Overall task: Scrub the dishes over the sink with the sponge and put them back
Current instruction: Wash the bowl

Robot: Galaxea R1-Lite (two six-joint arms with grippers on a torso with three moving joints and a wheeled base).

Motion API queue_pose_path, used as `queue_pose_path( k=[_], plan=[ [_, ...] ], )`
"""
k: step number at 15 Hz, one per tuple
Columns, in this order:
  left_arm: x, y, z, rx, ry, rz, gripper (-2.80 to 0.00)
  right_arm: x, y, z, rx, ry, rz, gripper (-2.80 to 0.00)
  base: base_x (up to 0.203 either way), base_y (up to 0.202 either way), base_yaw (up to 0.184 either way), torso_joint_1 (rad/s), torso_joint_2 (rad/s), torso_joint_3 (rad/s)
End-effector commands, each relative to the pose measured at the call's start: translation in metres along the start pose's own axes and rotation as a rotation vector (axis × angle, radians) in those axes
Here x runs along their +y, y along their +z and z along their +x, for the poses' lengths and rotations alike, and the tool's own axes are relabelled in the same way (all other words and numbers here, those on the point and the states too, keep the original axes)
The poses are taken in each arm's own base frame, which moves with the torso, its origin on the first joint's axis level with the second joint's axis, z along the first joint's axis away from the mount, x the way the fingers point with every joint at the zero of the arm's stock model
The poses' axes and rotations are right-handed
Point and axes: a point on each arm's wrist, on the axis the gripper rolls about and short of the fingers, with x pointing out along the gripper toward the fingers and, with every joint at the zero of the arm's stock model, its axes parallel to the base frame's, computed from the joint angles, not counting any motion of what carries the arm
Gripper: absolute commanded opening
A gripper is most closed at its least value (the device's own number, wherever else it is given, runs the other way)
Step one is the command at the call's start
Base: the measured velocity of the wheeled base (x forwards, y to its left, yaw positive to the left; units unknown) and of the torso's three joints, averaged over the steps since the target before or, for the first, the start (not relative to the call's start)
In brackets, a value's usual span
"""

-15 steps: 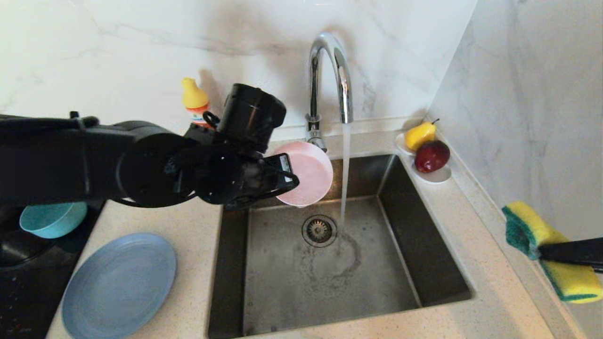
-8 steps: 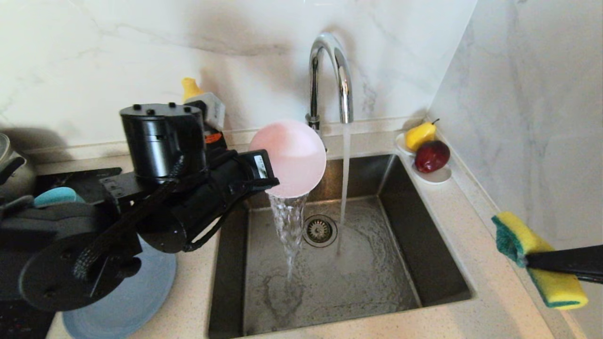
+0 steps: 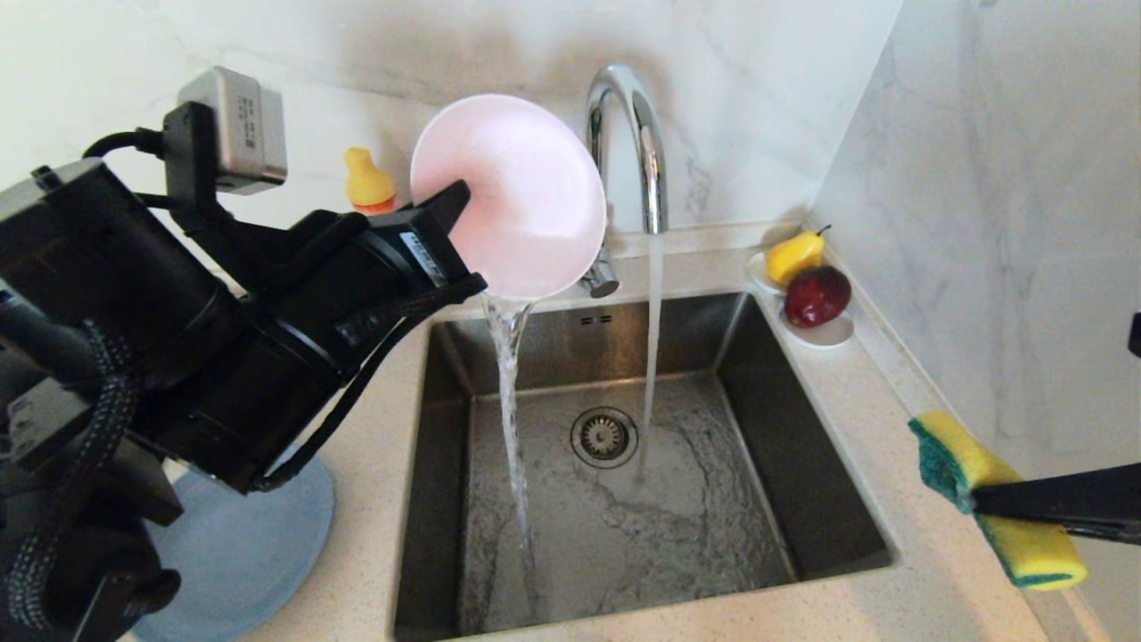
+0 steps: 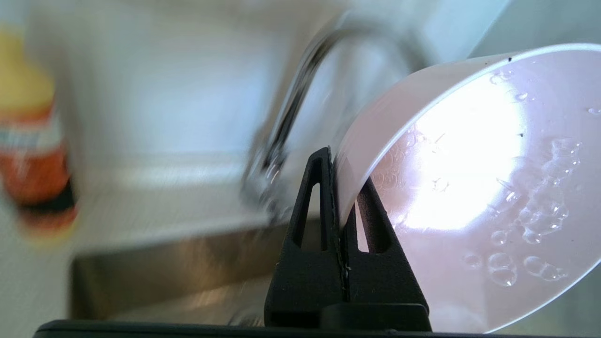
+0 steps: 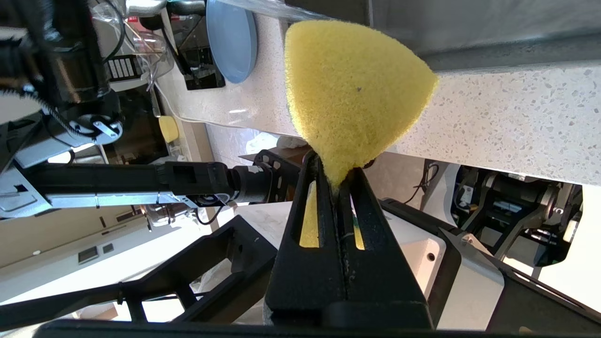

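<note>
The pink bowl [image 3: 521, 192] is light, rigid and wet, so probably slippery; the rim is the only place to pinch it. My left gripper [image 4: 339, 188] is clamped tight on that rim, tipping it over the sink [image 3: 829, 526]. My right gripper [image 5: 337, 184] squeezes the soft sponge [image 3: 989, 508] beside the basin.

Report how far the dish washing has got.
Done: nothing is visibly finished. In hand: the left gripper holds the pink bowl tipped, pouring water into the sink; the right gripper holds the sponge beside the sink. Left: scrubbing, and the blue plate waits on the counter.
</note>
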Motion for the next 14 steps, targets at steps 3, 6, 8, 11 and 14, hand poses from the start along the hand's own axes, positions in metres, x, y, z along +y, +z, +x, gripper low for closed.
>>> queue_pose_path(
  k=[3, 6, 8, 11, 14],
  plan=[
    [0.009, 0.003, -0.003, -0.143, -0.062, 0.024, -2.8, -0.004, 0.0, 0.005, 0.019, -0.011, 0.019, -2.8, 0.0, 0.0, 0.0, 0.0, 0.0, 0.0],
    [0.011, 0.003, -0.004, -0.161, -0.071, 0.026, -2.8, -0.004, 0.0, 0.004, 0.02, -0.009, 0.018, -2.8, 0.0, 0.0, 0.0, 0.0, 0.0, 0.0],
    [0.01, 0.002, -0.004, -0.151, -0.084, 0.023, -2.8, 0.0, -0.002, 0.0, 0.016, 0.013, 0.006, -2.8, 0.0, 0.0, 0.0, 0.0, 0.0, 0.0],
    [0.013, -0.022, -0.006, 0.092, -0.064, 0.062, -2.8, 0.003, -0.001, -0.001, 0.042, 0.062, -0.002, -2.8, 0.0, 0.0, 0.0, 0.0, 0.0, 0.0],
    [0.018, -0.032, -0.022, 0.442, -0.029, 0.098, -2.8, 0.008, 0.002, 0.0, 0.062, 0.095, -0.013, -2.8, 0.0, 0.0, 0.0, 0.0, 0.0, 0.0]
  ],
)
